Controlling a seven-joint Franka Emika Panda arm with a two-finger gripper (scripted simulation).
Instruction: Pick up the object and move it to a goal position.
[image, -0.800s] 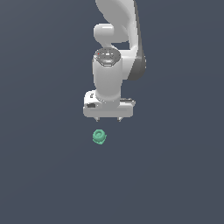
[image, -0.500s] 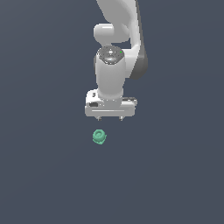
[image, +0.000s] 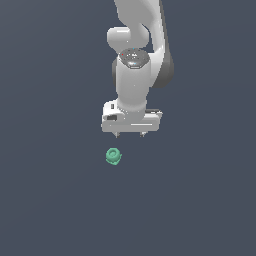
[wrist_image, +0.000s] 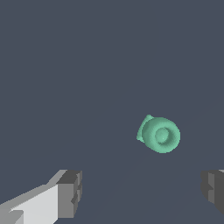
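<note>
The object (image: 113, 156) is a small teal-green rounded piece with a ring-like hollow top, lying on the dark grey surface. In the exterior view my white gripper (image: 130, 134) hangs just behind it and slightly toward that view's right, not touching it. Only the short fingertips (image: 117, 134) show under the hand. The wrist view shows the object (wrist_image: 159, 134) ahead of the two grey fingertips (wrist_image: 70, 193), which stand wide apart with nothing between them. The gripper (wrist_image: 142, 192) is open.
A plain dark grey floor (image: 50, 200) fills both views. No other objects, containers or edges show.
The arm has moved toward the exterior view's right, bringing the gripper a little farther from the object. The object has stayed in place.
</note>
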